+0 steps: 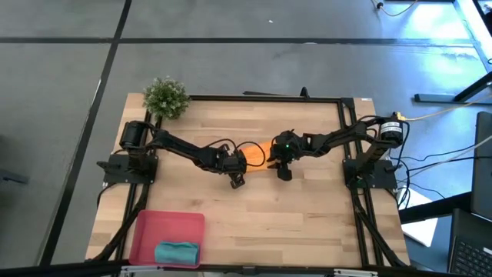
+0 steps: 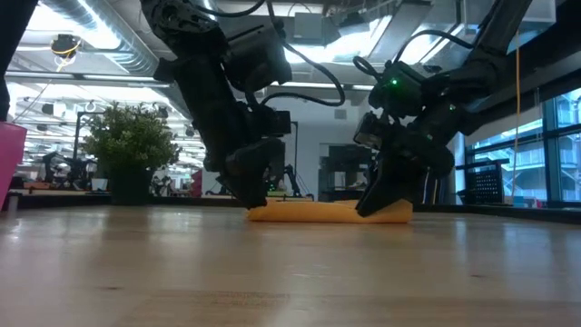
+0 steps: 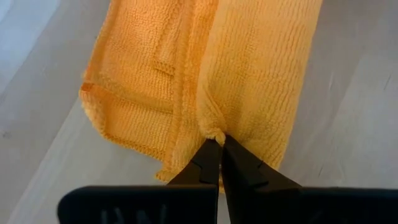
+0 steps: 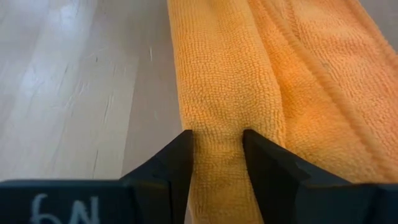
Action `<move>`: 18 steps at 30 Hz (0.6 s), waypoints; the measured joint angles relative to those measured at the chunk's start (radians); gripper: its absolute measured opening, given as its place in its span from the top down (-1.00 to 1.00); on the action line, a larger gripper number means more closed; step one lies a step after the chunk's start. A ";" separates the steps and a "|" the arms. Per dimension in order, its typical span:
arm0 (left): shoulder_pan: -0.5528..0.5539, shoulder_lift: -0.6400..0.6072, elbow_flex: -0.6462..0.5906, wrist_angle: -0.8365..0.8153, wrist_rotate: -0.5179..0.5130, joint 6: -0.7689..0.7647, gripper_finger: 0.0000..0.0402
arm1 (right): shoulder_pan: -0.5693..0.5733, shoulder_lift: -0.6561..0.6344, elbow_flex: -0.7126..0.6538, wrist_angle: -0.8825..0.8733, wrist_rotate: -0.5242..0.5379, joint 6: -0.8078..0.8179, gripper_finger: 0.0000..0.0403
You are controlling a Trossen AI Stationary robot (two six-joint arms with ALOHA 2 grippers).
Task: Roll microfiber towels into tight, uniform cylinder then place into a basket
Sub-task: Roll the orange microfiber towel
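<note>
The orange towel (image 1: 257,151) lies on the wood table, partly rolled: a thick roll (image 4: 217,68) runs along one side and a flat part (image 3: 134,87) lies beside it. My left gripper (image 3: 217,142) is at the towel's left end, shut on a bit of the roll. My right gripper (image 4: 217,142) is at the right end, with the roll between its fingers. In the low view both grippers (image 2: 259,204) (image 2: 374,207) reach down onto the towel (image 2: 322,213). The teal towel (image 1: 177,251) lies rolled up in the pink basket (image 1: 150,227) at the near left. My left gripper pinches a small pucker of cloth (image 3: 215,132) at the roll's left end between its two fingertips. The fingers slant down from the table's left and point along the roll. The towel rests on the table. How many layers are caught does not show. My right gripper has the roll's right end (image 4: 217,127) between its two fingers (image 4: 181,155), one on each side of the roll. The fingers slant down from the table's right and point along the roll. The roll lies on the table, bulging slightly between the fingers.
A small green potted plant (image 1: 165,97) stands at the table's far left corner. Black frame rails (image 1: 265,98) run along the table's edges. Bare wood (image 1: 300,223) stretches between the towel and the near edge, to the right of the basket.
</note>
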 joint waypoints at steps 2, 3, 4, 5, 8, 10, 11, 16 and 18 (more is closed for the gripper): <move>0.000 0.000 -0.001 0.002 -0.006 0.001 0.96 | 0.000 0.000 0.000 0.000 0.000 0.001 0.27; 0.000 0.000 0.000 0.000 -0.006 0.001 0.93 | 0.000 0.000 0.000 0.000 0.000 0.002 0.27; 0.000 0.000 0.000 -0.002 -0.008 0.001 0.89 | 0.000 0.000 0.000 0.000 0.000 0.003 0.27; 0.000 0.000 0.000 -0.003 -0.013 0.001 0.85 | 0.000 0.000 -0.001 0.000 0.000 0.003 0.27; 0.001 0.000 0.000 -0.005 -0.033 0.001 0.71 | 0.000 0.001 -0.001 0.001 -0.001 0.003 0.27; 0.002 0.000 -0.001 -0.007 -0.049 0.001 0.62 | 0.000 0.001 -0.001 0.001 -0.001 0.004 0.27; 0.002 0.000 -0.001 -0.008 -0.052 0.004 0.59 | 0.000 0.001 -0.001 0.001 -0.001 0.004 0.27; 0.004 -0.027 -0.002 -0.027 -0.039 0.138 0.54 | 0.000 0.001 -0.002 0.002 -0.001 0.004 0.27; 0.001 -0.061 -0.008 -0.088 -0.039 0.159 0.54 | 0.000 0.001 -0.003 0.003 -0.003 0.006 0.27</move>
